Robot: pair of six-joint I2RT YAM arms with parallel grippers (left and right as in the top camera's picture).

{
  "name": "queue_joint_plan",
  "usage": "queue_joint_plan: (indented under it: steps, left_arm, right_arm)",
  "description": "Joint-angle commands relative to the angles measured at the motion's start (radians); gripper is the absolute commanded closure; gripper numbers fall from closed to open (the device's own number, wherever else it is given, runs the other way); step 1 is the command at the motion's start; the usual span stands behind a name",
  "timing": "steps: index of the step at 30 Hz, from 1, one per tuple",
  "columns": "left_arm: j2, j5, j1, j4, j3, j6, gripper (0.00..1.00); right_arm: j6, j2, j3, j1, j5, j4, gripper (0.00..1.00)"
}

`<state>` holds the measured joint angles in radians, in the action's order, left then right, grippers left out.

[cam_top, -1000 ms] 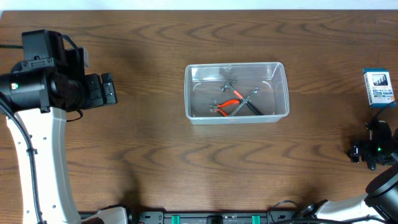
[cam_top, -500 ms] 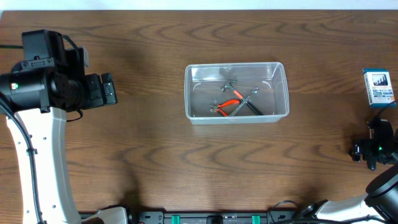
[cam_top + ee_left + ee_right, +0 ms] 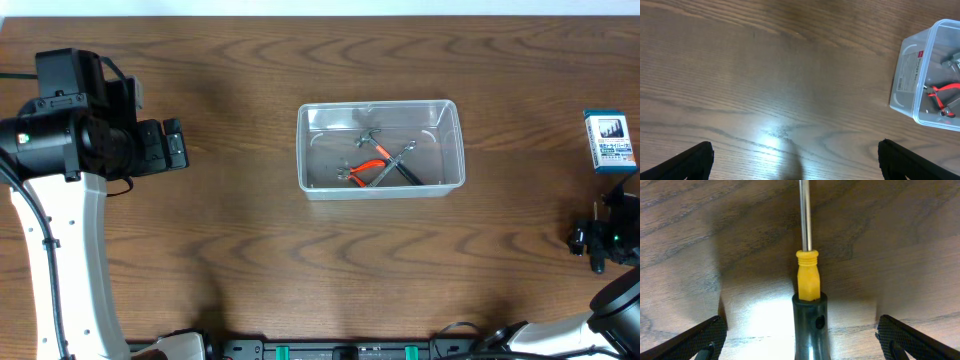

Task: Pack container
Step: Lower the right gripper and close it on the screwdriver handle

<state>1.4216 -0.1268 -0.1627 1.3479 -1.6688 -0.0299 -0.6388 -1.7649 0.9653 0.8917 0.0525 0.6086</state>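
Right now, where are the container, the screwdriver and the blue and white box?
container [image 3: 325,158], overhead view, bare floor at its left end.
screwdriver [image 3: 808,282], right wrist view, yellow neck below the metal shaft.
blue and white box [image 3: 609,140], overhead view, middle of its top face.

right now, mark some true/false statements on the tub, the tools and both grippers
1. The container holds orange-handled pliers. True.
2. The blue and white box lies inside the container. False: it sits on the table near the right edge, apart from the container.
3. The right gripper is shut on the screwdriver. False: its fingers are spread wide on either side of the screwdriver, not touching it.
4. The left gripper is open over bare wood. True.
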Motion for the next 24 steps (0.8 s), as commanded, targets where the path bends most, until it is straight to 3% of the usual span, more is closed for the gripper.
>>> queue_joint_plan:
  steps: [1, 24]
  left_arm:
    - [0.003, 0.008, -0.005, 0.006, -0.017, 0.006, 0.02]
    - [0.003, 0.008, -0.005, 0.010, -0.017, 0.009, 0.02]
  right_arm:
    - [0.016, -0.034, -0.005, 0.013, -0.044, -0.013, 0.01]
    - [-0.058, -0.034, -0.005, 0.013, -0.020, -0.002, 0.01]
